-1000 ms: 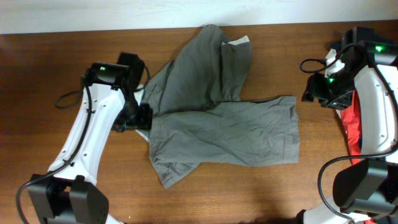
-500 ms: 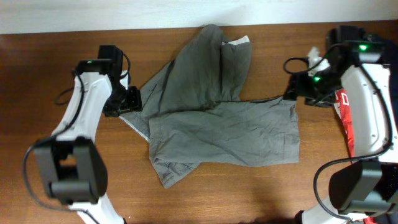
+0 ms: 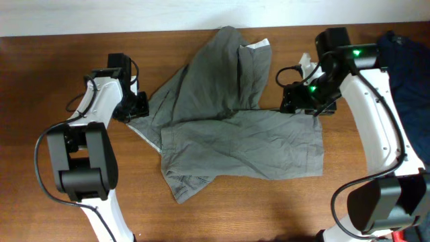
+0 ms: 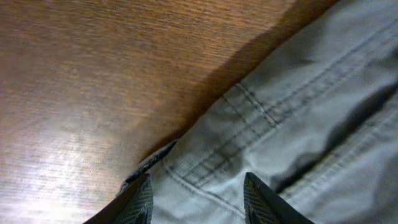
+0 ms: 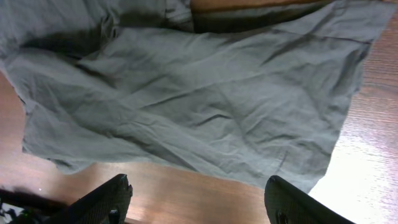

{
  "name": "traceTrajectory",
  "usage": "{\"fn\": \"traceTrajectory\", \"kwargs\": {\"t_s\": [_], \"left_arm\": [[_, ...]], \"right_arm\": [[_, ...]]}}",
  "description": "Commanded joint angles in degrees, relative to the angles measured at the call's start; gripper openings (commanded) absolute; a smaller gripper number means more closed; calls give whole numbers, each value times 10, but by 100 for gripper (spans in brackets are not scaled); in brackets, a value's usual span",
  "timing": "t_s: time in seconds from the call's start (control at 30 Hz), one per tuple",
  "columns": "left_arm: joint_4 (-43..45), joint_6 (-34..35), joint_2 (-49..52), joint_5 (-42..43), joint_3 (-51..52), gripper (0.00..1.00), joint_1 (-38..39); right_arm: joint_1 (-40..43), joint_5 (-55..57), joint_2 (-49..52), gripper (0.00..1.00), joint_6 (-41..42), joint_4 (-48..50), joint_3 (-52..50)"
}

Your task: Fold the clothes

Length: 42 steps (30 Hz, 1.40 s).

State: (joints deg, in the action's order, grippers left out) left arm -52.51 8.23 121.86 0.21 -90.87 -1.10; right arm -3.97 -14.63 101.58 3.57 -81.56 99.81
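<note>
The grey-olive shorts lie crumpled on the wooden table, one leg folded up toward the back edge, the other spread to the right. My left gripper is open at the shorts' left edge, its fingers straddling a stitched hem. My right gripper is open and empty, hovering above the upper right corner of the spread leg.
A navy-blue garment lies at the far right of the table. A pale lining patch shows at the shorts' top. Bare wood runs along the front edge.
My right arm has swung left from the table's right edge to the shorts' upper right corner. My left gripper has shifted slightly up along the shorts' left edge.
</note>
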Motion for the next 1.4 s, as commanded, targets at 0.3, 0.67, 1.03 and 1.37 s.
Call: {"fn": "traceTrajectory", "kwargs": {"t_s": [0.3, 0.67, 1.03, 1.37], "left_arm": [[14, -36, 43, -22, 1, 0, -2], [66, 20, 43, -28, -7, 0, -90], [69, 20, 43, -29, -7, 0, -123], [67, 20, 43, -34, -8, 1, -134]], "right_arm": [[-17, 9, 0, 74, -3, 30, -104], [-16, 10, 0, 75, 75, 138, -291], [-18, -65, 0, 74, 134, 283, -415], [21, 90, -20, 4, 153, 253, -380]]}}
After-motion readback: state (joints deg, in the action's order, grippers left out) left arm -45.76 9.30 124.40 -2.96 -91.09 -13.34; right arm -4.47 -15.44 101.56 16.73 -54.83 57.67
